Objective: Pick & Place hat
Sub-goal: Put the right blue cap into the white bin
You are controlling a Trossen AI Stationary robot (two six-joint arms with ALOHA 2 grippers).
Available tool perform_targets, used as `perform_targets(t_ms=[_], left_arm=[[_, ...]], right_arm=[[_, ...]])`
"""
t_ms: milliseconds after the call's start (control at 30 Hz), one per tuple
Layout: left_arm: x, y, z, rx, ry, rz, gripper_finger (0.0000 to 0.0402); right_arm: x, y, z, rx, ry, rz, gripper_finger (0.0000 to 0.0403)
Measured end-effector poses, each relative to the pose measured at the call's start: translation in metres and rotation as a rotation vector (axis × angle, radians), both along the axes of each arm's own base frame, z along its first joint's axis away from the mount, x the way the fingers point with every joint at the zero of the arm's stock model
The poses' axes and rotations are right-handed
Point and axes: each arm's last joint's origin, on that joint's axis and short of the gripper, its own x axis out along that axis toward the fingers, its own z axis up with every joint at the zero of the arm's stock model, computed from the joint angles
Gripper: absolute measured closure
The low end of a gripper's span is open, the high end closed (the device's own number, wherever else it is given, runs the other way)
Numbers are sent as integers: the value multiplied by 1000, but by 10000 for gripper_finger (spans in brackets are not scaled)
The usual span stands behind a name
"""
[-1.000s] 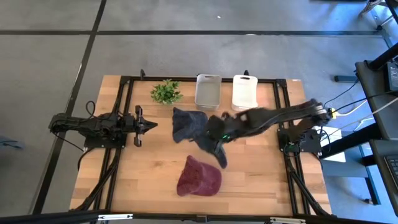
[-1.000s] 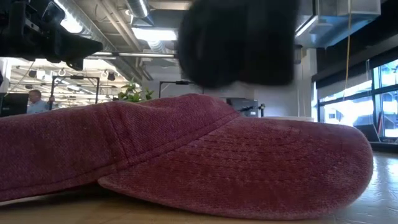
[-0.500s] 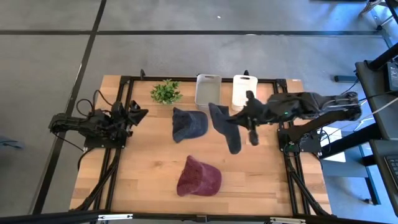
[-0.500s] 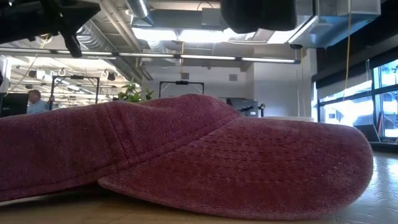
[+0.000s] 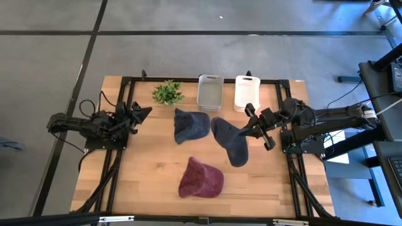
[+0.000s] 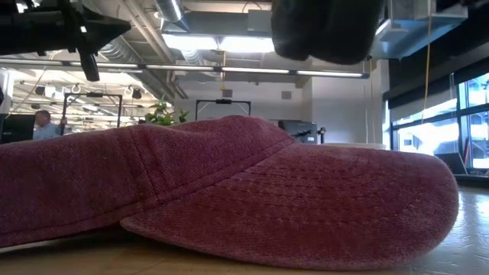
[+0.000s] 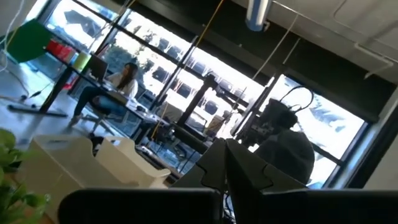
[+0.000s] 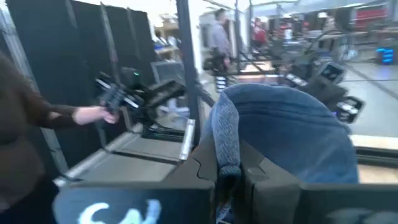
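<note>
1. Pinching the edge of a dark blue hat (image 5: pixel 230 140), the right gripper (image 5: pixel 246 129) has its jaws pressed together on the fabric, as the right wrist view shows (image 8: pixel 273 124).
2. Hat hangs from the jaws over the right-centre of the counter (image 5: pixel 151 169), right of a second blue hat (image 5: pixel 190 125) that lies flat.
3. Red hat (image 5: pixel 201 179) lies near the front edge.
4. Left gripper (image 5: pixel 143 113) hovers at the left side; its jaws are shut.
</note>
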Motion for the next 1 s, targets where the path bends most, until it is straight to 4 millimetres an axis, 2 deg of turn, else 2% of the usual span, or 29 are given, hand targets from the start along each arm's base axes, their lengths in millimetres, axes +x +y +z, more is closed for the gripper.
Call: perform_targets(t_ms=[133, 300, 400, 700, 1000], left_arm=[[4, 0, -3, -36, 22, 2, 395], [10, 0, -6, -41, 67, 25, 397], [13, 1, -8, -60, 85, 60, 398], [21, -1, -10, -101, 87, 2, 398], [25, -2, -10, -102, 80, -5, 398]], right_arm=[[-4, -8, -23, 48, -38, 48, 388], [-9, -21, -38, 95, -65, 38, 387], [-10, -29, -36, 105, -79, -4, 383], [-14, -52, -23, 73, -109, -28, 386], [-16, -57, -23, 85, -93, -5, 386]])
